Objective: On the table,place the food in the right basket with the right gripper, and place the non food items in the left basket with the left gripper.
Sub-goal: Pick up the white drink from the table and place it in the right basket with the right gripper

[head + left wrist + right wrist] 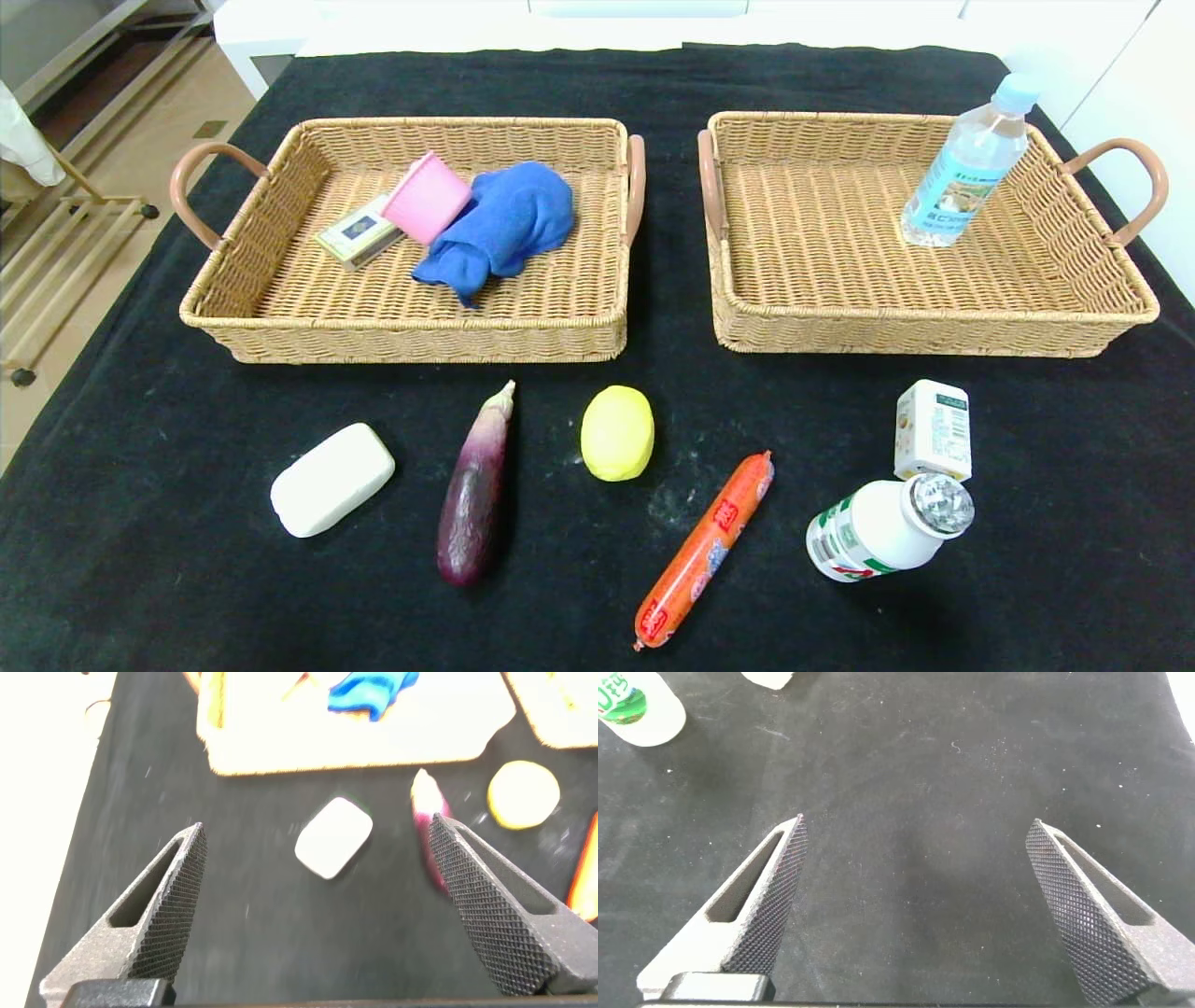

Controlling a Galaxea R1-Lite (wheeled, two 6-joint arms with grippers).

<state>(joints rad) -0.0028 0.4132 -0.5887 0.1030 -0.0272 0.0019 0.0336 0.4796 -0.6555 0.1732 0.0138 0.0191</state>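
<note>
On the black table lie a white soap bar (331, 479), a purple eggplant (476, 488), a yellow lemon (617, 433), an orange sausage (705, 551), a white yogurt bottle (882, 529) and a small milk carton (933, 430). The left basket (233, 308) holds a pink cup (427, 197), a blue cloth (504, 227) and a small box (359, 232). The right basket (934, 334) holds a water bottle (969, 163). Neither arm shows in the head view. My left gripper (315, 840) is open above the table, with the soap bar (334, 836) ahead of it. My right gripper (915, 833) is open over bare cloth.
The table's black cloth (140, 523) runs to the edges on both sides, with floor and a wooden rack (56, 243) beyond the left side. A white wall stands behind the baskets.
</note>
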